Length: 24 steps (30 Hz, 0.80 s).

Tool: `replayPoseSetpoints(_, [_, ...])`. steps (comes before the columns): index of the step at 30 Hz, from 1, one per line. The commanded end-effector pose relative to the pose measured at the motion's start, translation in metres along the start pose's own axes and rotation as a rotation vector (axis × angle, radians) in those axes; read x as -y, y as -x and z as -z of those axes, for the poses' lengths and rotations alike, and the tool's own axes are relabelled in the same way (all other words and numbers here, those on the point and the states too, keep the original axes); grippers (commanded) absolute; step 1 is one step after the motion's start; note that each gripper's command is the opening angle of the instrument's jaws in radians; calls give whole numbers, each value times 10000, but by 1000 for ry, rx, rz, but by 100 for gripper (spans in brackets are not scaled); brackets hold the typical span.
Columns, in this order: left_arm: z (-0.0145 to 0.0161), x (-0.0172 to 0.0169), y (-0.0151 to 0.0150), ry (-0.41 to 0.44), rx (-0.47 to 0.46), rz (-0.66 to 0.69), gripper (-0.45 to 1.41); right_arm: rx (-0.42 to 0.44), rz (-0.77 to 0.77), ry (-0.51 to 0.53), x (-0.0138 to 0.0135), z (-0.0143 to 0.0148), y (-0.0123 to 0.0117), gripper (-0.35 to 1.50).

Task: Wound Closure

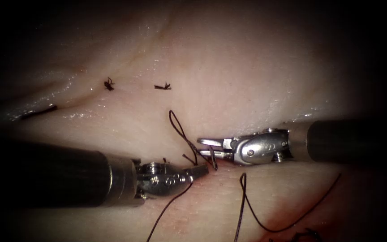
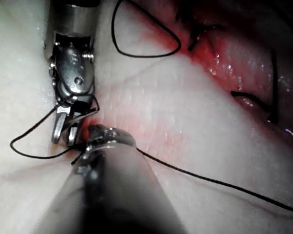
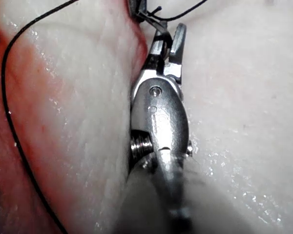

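Steel jaws of the left arm's tool (image 1: 198, 171) sit pressed together over dark thread (image 1: 182, 134) at the middle of the tissue (image 1: 247, 67), the shaft reaching in from the endoscope view's left. From the closed tip one strand drops away toward the near edge, while another rises in a narrow loop above both tools. The right arm's tool (image 1: 208, 148) faces it from the right, its jaws parted in a narrow V, the lower one lying just beside the left tool's tip where the strands cross; whether it touches the thread cannot be told, and it appears to hold nothing. In the right wrist view the same tool (image 3: 167, 44) shows its two jaws slightly apart, with thread (image 3: 10, 97) curving over reddened tissue (image 3: 244, 97) beside it. The left wrist view shows the right tool (image 2: 64, 127) tip-down against the left tool (image 2: 95, 139), and thread (image 2: 210, 180) running off across the pale tissue (image 2: 185, 107).

No needle can be made out in any of the views. Further right of the tools, a long loop of thread sags across the tissue toward a patch of red fluid (image 1: 287, 224) at the near edge. Beyond the tools lie two knotted stitches (image 1: 109, 84) with short cut ends, and a dark slit of the cut (image 1: 39, 111) shows at the far left.
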Motion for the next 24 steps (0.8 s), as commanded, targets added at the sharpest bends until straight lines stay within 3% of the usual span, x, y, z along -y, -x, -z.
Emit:
replayPoseSetpoints(1, [-7, -5, 2, 1, 0, 1, -8, 2, -6, -7, 5, -10, 3, -35])
replayPoseSetpoints(24, [-6, -5, 3, 0, 1, -1, -8, 18, -108, -133, 36, -12, 15, -35])
